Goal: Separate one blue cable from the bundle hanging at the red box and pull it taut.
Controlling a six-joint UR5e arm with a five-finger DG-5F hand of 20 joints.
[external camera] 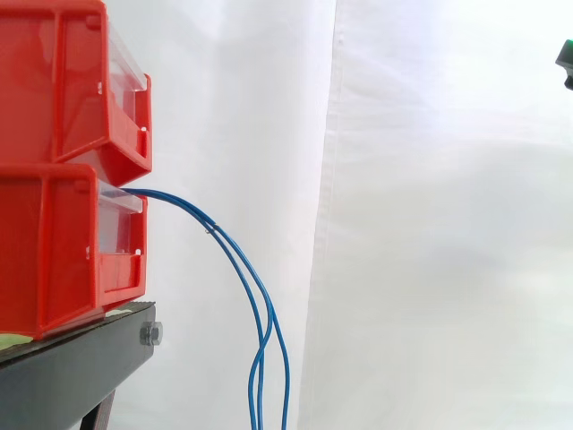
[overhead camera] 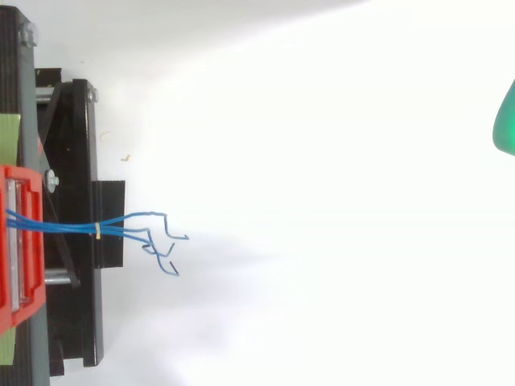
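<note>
Catching just a green-glowing sliver of the hand at the far right edge, well apart from everything else; not managing to tell whether open, closed or pinching anything (too little of it showing). Finding the blue cable bundle far across from the hand, spilling out of the front of the lower red bin, arcing toward the hand's side and down past the black stand, then running off the bottom edge in the side view. Noticing from above a pale tie cinching the strands close to the bin, with kinked lengths fanning out on the hand's side of it. Judging the risks from here: closing on two strands at once, given how nearly touching and crossing lower down; dragging the whole bundle along, with the tie binding it; tugging the bin forward on the stand by pulling too hard. Struggling to count the strands for certain, and losing their roots inside the bin.
</note>
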